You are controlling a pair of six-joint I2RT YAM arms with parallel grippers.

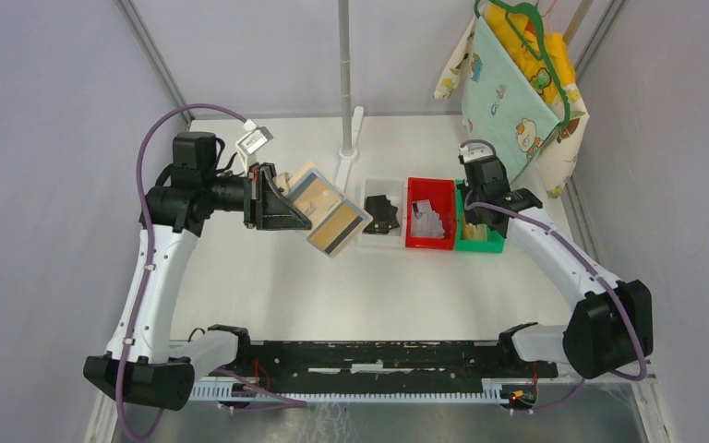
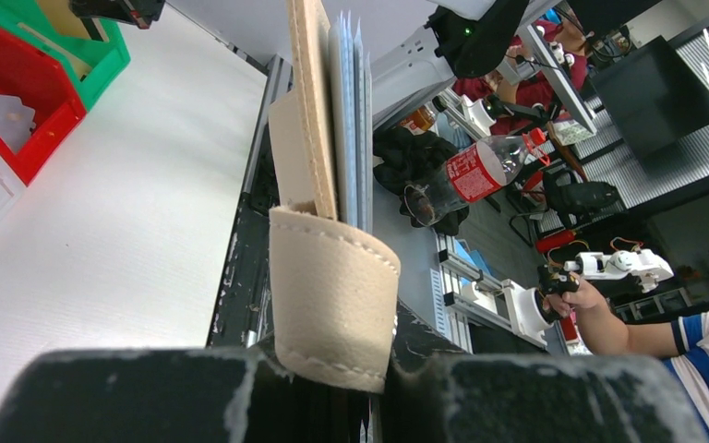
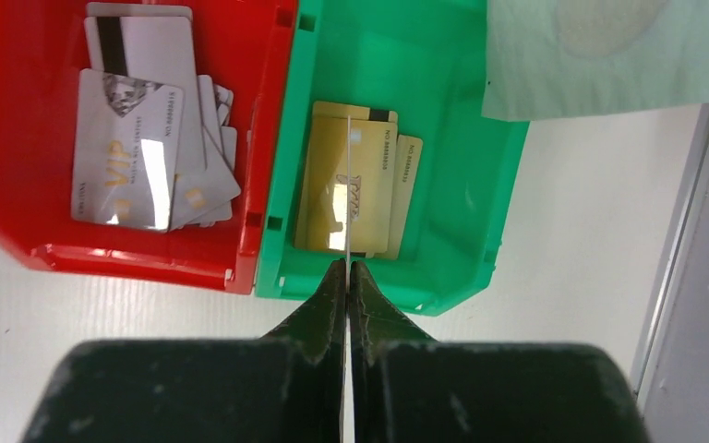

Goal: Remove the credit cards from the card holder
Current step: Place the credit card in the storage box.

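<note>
1. left gripper: black, matte, scuffed fingers clenched on the lower edge of the card holder.
2. card holder: flat tan rectangle with a stitched, fabric-like flap and a dark band. It is held above the white table, left of the bins. From the left wrist, thin pale blue-grey layers stand edge-on against its stiff tan panel.
3. white bin: translucent plastic tray holding black cards.
4. red bin: glossy plastic, holding a loose fan of silver-grey cards, one with a dark stripe.
5. green bin: glossy plastic, holding stacked gold cards.
6. right gripper: over the green bin, dark fingers pressed together on an edge-on card, seen as a thin pale line.
7. cloth: pale green, printed, hanging at far right.
</note>
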